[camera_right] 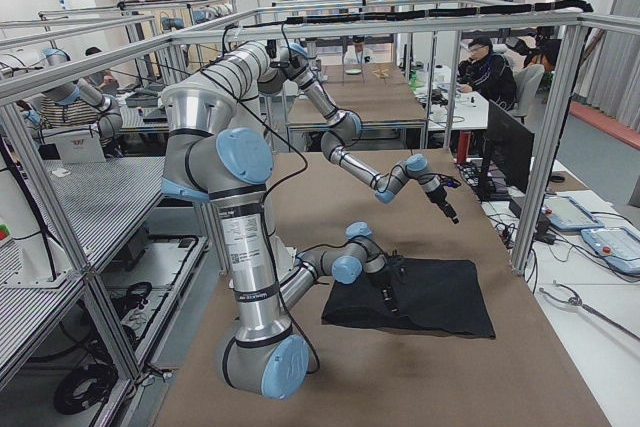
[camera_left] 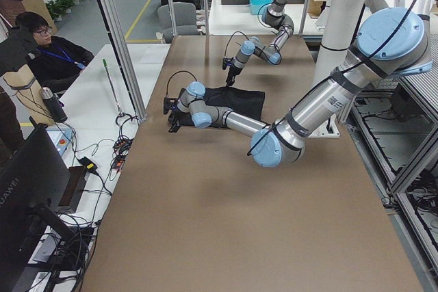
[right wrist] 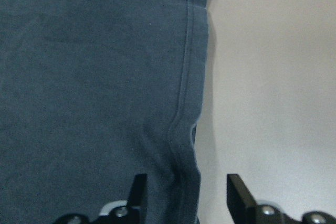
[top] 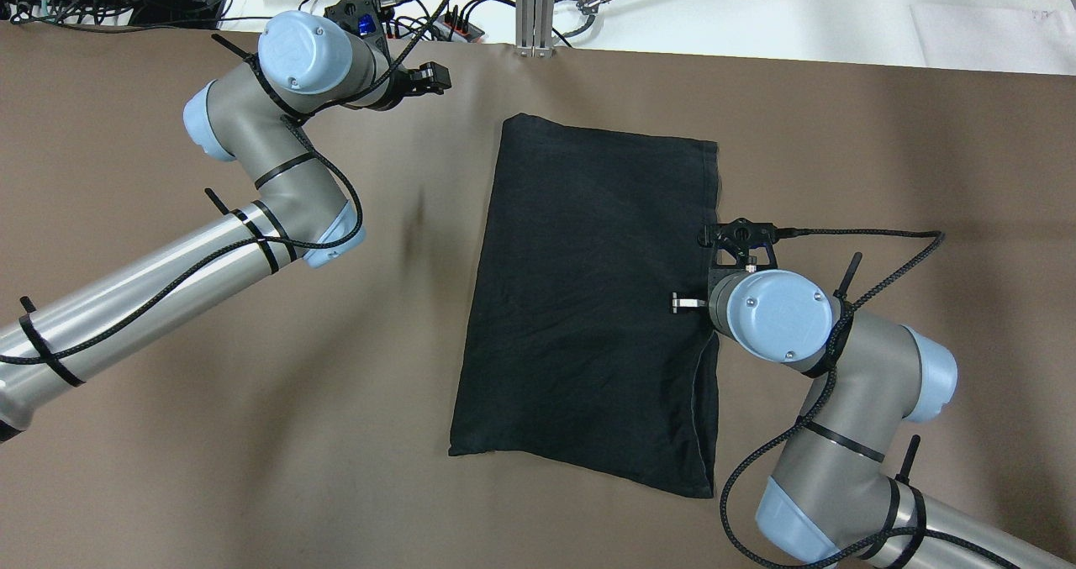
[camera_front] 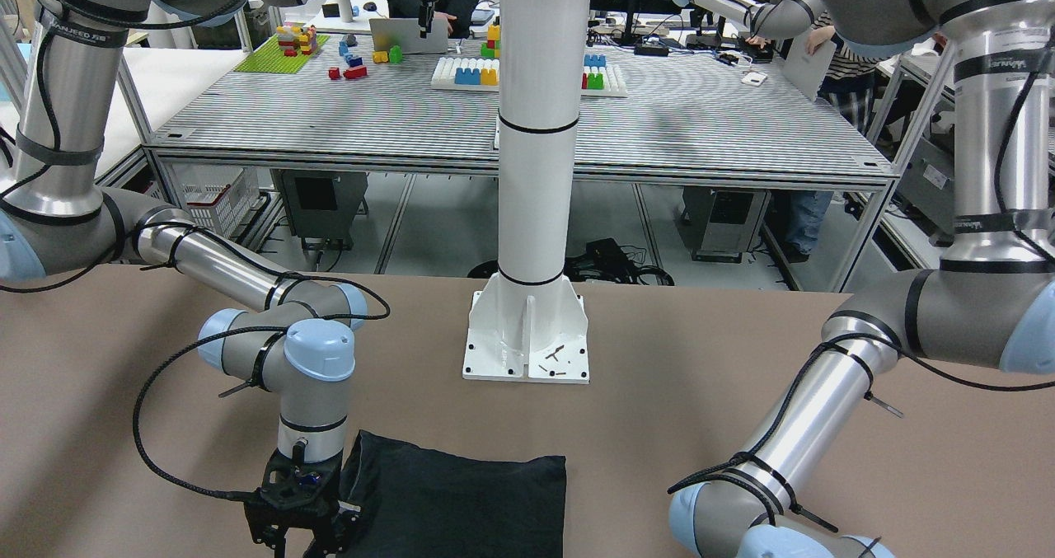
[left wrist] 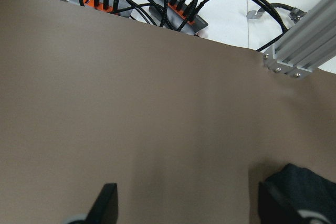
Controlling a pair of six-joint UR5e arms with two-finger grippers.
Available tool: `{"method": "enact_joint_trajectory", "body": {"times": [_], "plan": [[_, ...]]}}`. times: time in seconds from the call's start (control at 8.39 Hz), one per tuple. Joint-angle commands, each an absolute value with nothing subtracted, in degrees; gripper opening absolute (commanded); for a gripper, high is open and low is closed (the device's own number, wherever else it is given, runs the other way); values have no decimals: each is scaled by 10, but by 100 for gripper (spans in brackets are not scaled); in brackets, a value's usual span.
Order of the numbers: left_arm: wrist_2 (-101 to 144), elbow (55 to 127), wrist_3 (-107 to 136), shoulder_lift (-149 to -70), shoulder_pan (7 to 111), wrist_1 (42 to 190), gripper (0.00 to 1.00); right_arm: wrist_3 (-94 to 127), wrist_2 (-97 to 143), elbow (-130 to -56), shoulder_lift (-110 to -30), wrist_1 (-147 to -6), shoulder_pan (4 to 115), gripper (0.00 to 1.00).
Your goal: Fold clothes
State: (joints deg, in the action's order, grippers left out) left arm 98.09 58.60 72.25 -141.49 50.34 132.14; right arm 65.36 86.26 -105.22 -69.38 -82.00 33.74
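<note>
The clothes (top: 588, 300) are one black garment lying flat, folded into a tall rectangle at the table's middle. They also show in the front view (camera_front: 461, 500) and the right side view (camera_right: 420, 297). My right gripper (right wrist: 186, 198) points down over the garment's right hemmed edge (right wrist: 189, 103). It is open, its fingers (right wrist: 137, 192) straddling the hem, with nothing gripped. The same gripper (camera_front: 301, 546) shows beside the cloth in the front view. My left gripper (top: 433, 77) hovers open over bare table past the garment's far left corner, holding nothing.
The white post's base (camera_front: 527, 335) is bolted to the table near the robot. Cables and power strips (left wrist: 173, 14) and an aluminium frame post (top: 535, 6) line the far table edge. A seated person (camera_left: 48, 52) is beyond the table's side.
</note>
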Motion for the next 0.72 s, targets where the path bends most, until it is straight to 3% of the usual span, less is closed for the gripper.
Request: {"method": "enact_joint_trajectory", "body": {"times": [0.0, 0.6], "plan": [[981, 585, 722, -1415, 503, 1321, 94, 663, 874, -1052, -684, -794, 348, 95], [982, 585, 722, -1417, 503, 1322, 94, 802, 920, -1050, -688, -630, 314, 94]]}}
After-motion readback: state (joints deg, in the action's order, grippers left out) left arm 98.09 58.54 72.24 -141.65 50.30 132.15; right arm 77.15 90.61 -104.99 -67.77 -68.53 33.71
